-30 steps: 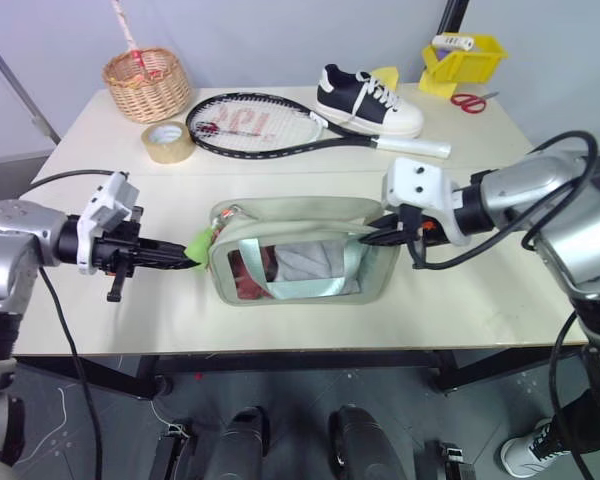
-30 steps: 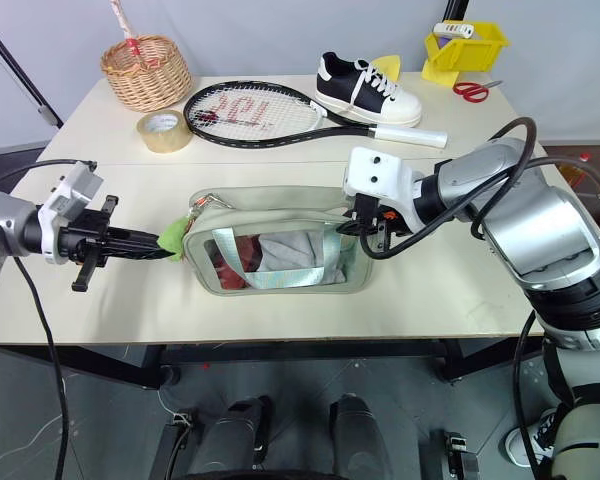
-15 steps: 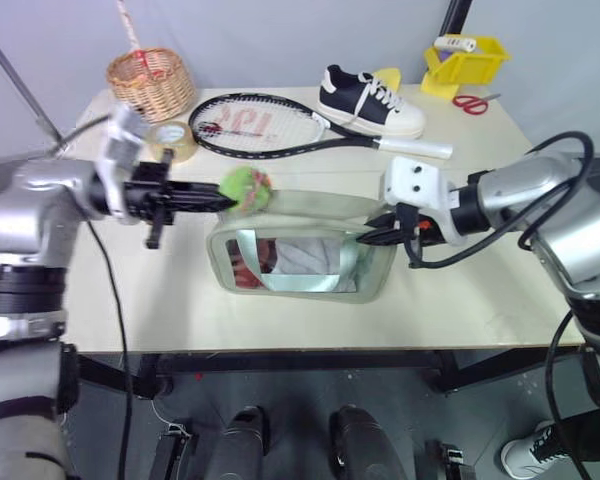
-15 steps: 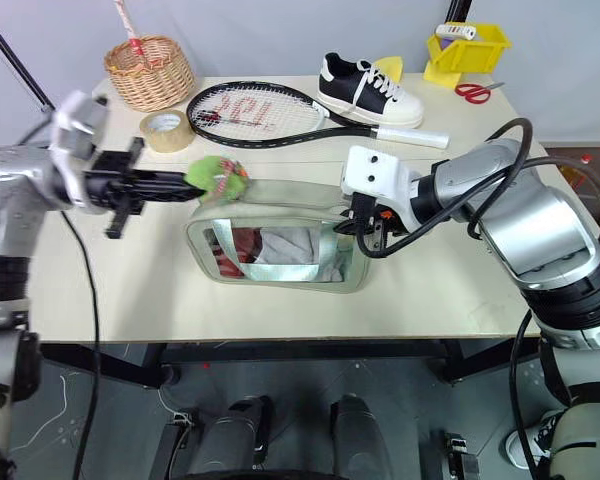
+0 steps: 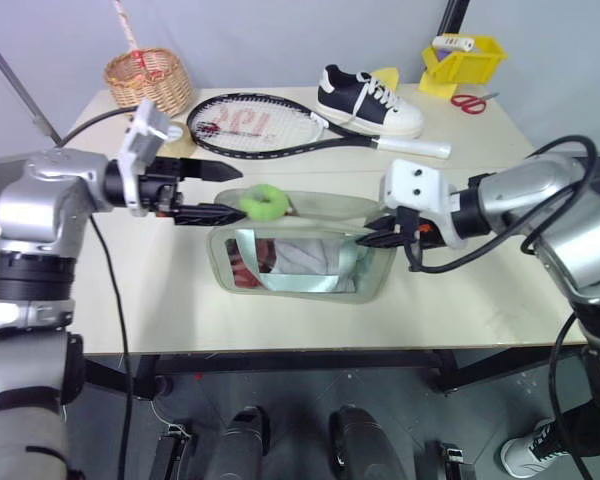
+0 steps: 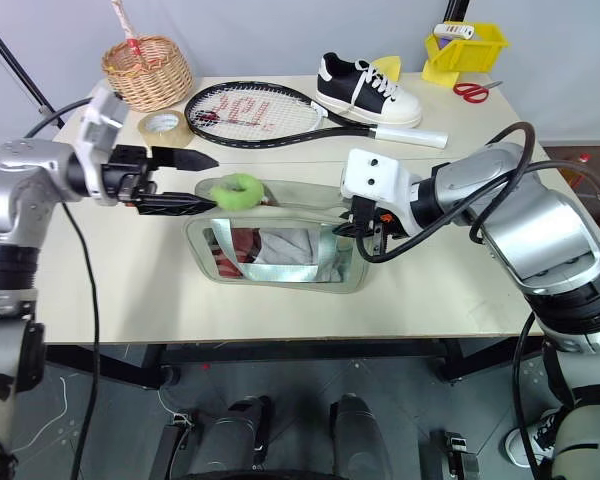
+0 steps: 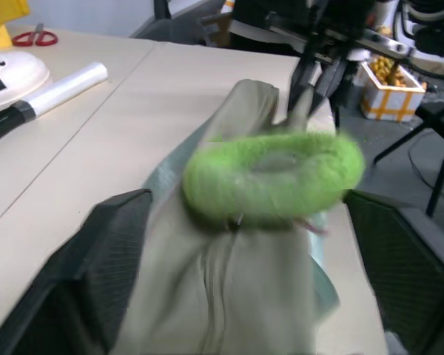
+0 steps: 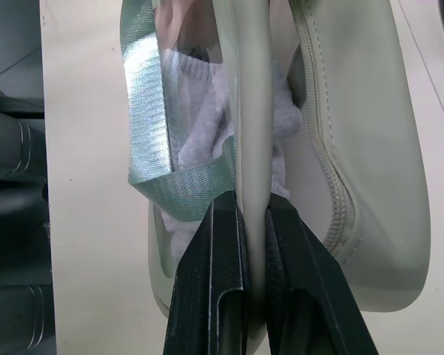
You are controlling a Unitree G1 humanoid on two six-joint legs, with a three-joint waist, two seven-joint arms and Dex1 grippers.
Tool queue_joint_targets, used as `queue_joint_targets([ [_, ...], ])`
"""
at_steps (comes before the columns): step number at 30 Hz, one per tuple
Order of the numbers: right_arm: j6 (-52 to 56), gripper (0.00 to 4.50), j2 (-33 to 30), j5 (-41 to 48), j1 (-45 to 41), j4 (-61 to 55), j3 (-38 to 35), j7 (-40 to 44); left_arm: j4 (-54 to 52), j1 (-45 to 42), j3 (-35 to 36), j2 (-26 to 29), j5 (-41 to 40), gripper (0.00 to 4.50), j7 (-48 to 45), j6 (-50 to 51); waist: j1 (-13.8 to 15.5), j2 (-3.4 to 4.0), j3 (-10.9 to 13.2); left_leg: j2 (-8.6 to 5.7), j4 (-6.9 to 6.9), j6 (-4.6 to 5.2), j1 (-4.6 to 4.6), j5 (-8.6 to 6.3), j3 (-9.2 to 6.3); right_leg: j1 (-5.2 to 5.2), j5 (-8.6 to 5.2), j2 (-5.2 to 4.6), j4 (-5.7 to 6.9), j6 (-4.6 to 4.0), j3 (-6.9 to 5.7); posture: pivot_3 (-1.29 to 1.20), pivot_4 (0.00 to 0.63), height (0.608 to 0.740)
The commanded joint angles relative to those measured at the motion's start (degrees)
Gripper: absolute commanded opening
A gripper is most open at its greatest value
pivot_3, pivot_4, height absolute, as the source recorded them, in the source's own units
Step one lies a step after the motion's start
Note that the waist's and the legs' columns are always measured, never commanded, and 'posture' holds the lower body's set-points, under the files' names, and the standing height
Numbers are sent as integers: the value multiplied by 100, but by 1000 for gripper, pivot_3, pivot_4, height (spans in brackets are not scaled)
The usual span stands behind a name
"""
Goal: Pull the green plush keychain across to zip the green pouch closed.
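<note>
Your left gripper (image 5: 220,192) stands open at centre-left, the green plush keychain (image 5: 265,202) loose just off its fingertips atop the green pouch (image 5: 302,248) in mid-frame. Your right gripper (image 8: 253,244) clamps the pouch's right-end edge. Close squarely on the ring, then pull level along the zip.

Lab-like test space: plain grey backdrop (image 5: 280,40), lone table (image 5: 500,260) with assorted props, dark floor (image 5: 280,400).
</note>
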Motion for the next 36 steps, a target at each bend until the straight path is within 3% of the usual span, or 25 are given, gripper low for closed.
queue_joint_targets([
  [1,3,0,-90,73,-21,-136,-193,-65,-145,243,334,454,-72,4454,-219,-58,7,0,0,0,0,0,0,0,-1,0,0,0,0,0,0,0,150,695],
  [4,-22,0,-104,90,-12,-128,-197,-77,-364,669,394,700,-138,4454,-412,-78,12,0,0,1,1,0,0,0,-1,0,0,-2,0,0,-1,0,150,695],
  [8,-51,0,-113,116,-32,-100,-179,-87,-625,1167,257,631,42,4454,-244,-216,28,0,0,2,2,1,-1,0,-2,3,0,-6,-2,-1,-1,0,150,695],
  [11,-55,0,-113,132,-63,-76,-158,-88,-686,1187,192,372,42,3607,49,-139,34,0,0,2,3,1,-1,0,-3,3,0,-5,-3,-1,-2,0,150,695],
  [17,-50,0,-140,157,-66,-91,-158,-89,-751,1193,126,213,58,404,244,-100,5,0,0,1,2,2,-2,-1,-2,2,0,-3,-3,-1,-1,0,150,695],
  [18,-59,0,-150,159,-53,-101,-158,-84,-750,1200,115,217,67,50,243,-116,7,0,0,1,1,2,-1,-1,-1,2,0,-3,-3,-1,-1,0,150,695],
  [21,-169,0,-185,169,14,-155,-177,-47,-729,1209,86,222,119,50,267,-165,15,0,0,0,2,3,-1,-1,-1,2,0,-4,-3,-1,-1,0,150,695],
  [25,-109,1715,-94,617,-17,-222,-648,30,-684,1161,-13,144,297,0,418,-294,20,0,0,0,2,3,-1,-1,-1,2,0,-4,-3,-1,-1,0,150,695],
  [29,288,3745,697,1333,-700,66,-1342,-441,-719,1151,-72,87,308,0,393,-286,3,2,1,1,2,3,-1,-2,0,2,0,-4,-3,-1,1,0,150,695],
  [36,-162,3745,1676,726,-1147,372,-170,-1060,-633,1175,-89,66,355,0,342,-411,19,-4,-4,-2,4,3,1,-1,-2,7,0,-9,-3,-1,0,0,150,695],
])
